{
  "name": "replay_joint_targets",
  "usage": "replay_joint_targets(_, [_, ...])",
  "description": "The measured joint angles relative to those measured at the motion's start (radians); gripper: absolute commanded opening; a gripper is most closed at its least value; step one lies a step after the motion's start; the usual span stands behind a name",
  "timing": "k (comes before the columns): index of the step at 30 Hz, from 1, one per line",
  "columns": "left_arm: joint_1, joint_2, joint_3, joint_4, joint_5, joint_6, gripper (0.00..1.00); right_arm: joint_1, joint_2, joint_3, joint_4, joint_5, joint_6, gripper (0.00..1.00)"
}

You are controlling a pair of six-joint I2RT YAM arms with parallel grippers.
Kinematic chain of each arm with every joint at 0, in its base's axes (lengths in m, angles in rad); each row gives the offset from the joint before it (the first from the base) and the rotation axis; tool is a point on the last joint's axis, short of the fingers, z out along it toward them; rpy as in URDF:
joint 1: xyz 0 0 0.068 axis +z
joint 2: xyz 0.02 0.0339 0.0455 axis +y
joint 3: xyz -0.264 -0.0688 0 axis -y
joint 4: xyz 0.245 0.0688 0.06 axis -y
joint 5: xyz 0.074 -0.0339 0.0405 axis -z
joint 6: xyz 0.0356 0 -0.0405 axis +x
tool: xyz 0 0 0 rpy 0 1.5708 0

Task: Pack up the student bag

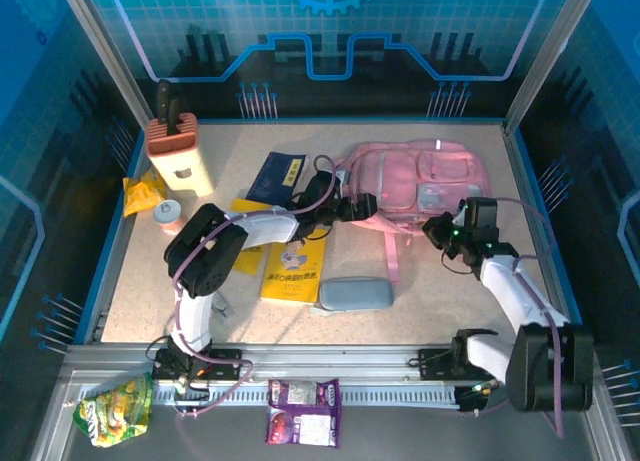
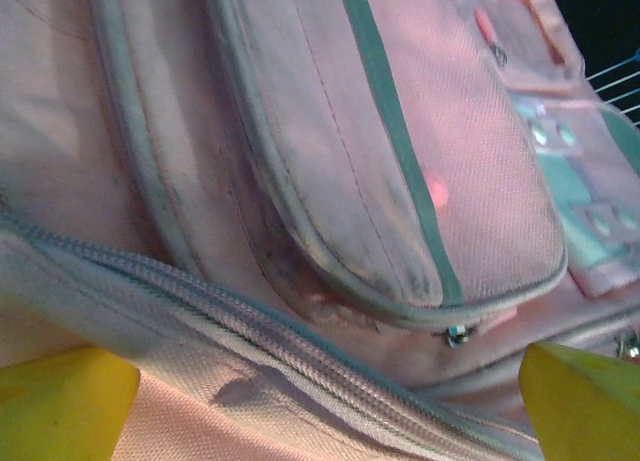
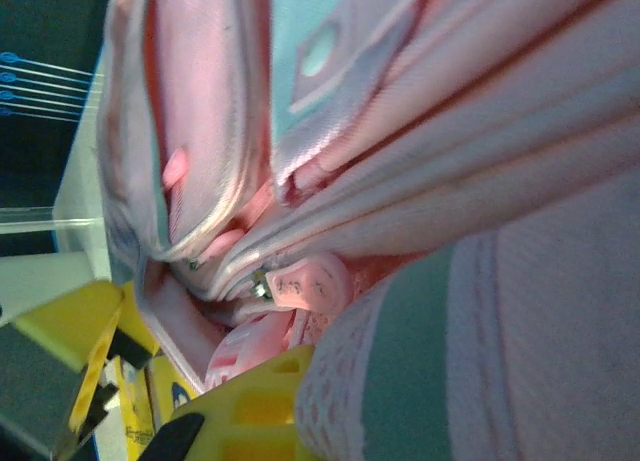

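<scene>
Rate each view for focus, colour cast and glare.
Top external: sharp throughout, cool blue cast from the enclosure walls, no harsh glare on the large soft pink fabric backpack. Left wrist: backpack fabric and zip in focus, the left gripper's yellow fingertips blurred at the bottom corners. Right wrist: very close, the mesh strap in front soft, pink zip pull clearer.

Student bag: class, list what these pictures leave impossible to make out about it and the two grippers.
Contents of the student bag: top view, its own fabric covers them.
Fingertips of the left gripper: left wrist view, cut off by bottom edge.
Hold of the right gripper: right wrist view, bag fabric crowds the frame; open or shut unclear.
</scene>
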Motion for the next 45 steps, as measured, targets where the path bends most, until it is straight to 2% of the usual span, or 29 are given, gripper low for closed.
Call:
replay_joint_targets(5, [0.014, -0.024, 0.016, -0.05, 0.02, 0.034, 0.99, 0.021, -0.067, -0.016, -0.011, 0.053, 0.114, 0.0])
replay_joint_targets(10, [0.024, -0.13, 0.012, -0.161, 0.02, 0.054, 0.99, 0.042, -0.097, -0.019, -0.024, 0.112, 0.216, 0.0])
replay_joint_targets(14, [0.01, -0.284, -0.049, -0.203, 0.004, 0.057, 0.9, 0.07, -0.106, -0.019, -0.026, 0.151, 0.274, 0.0])
replay_joint_targets(18, [-0.059, -0.404, -0.115, -0.226, -0.042, 0.061, 0.82, 0.089, -0.106, -0.019, -0.03, 0.174, 0.309, 0.0])
replay_joint_targets(22, [-0.18, -0.43, -0.175, -0.208, -0.08, 0.089, 0.73, 0.106, -0.107, -0.019, -0.029, 0.183, 0.329, 0.0])
replay_joint_targets(27, [-0.32, -0.377, -0.204, -0.177, -0.131, 0.157, 0.67, 0.114, -0.107, -0.019, -0.031, 0.182, 0.338, 0.0])
replay_joint_targets(33, [-0.421, -0.21, -0.169, -0.069, -0.195, 0.226, 0.57, 0.133, -0.141, -0.019, -0.049, 0.201, 0.338, 0.0])
replay_joint_targets(38, [-0.436, -0.065, -0.104, -0.005, -0.261, 0.242, 0.52, 0.139, -0.154, -0.019, -0.065, 0.204, 0.338, 0.0])
replay_joint_targets(45, [-0.434, 0.007, -0.023, 0.052, -0.326, 0.267, 0.5, 0.142, -0.168, -0.019, -0.078, 0.204, 0.338, 0.0])
